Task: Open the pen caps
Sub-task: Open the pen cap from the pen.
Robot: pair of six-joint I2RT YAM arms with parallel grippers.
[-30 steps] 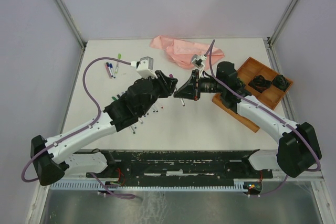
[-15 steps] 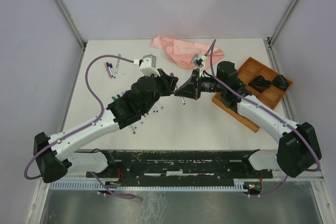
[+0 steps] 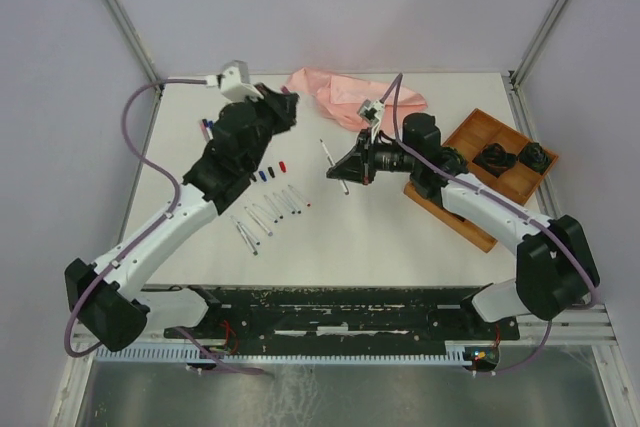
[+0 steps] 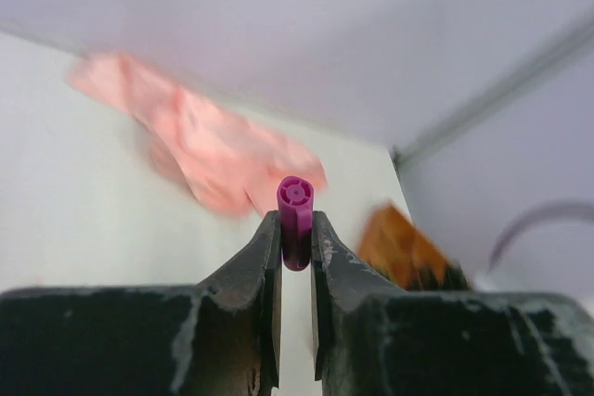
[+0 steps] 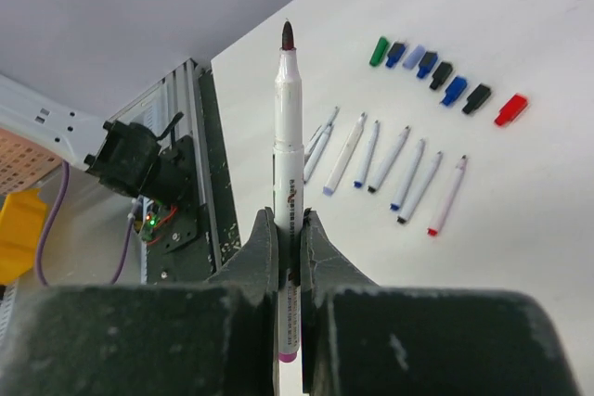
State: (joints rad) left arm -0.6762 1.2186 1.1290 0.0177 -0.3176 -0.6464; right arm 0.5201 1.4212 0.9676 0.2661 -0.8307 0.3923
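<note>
My left gripper [image 4: 295, 220] is shut on a magenta pen cap [image 4: 295, 203], held in the air; in the top view this gripper [image 3: 288, 104] is at the back left, near the pink bag. My right gripper [image 5: 290, 220] is shut on a white pen barrel [image 5: 288, 127] with its dark tip bare. In the top view it [image 3: 336, 171] holds that pen [image 3: 325, 154] above the table's middle. A row of loose caps [image 5: 436, 76], green to red, lies on the table, also seen from above [image 3: 262, 175].
Several uncapped white pens [image 3: 268, 217] lie in a row left of centre. A few capped pens [image 3: 208, 130] lie at the far left. A pink bag [image 3: 345, 97] is at the back. A wooden tray [image 3: 478, 134] holds dark objects at the right.
The left gripper has pulled away from the right gripper, up and to the left, with the magenta cap in it. The pen stays in the right gripper with its tip bare.
</note>
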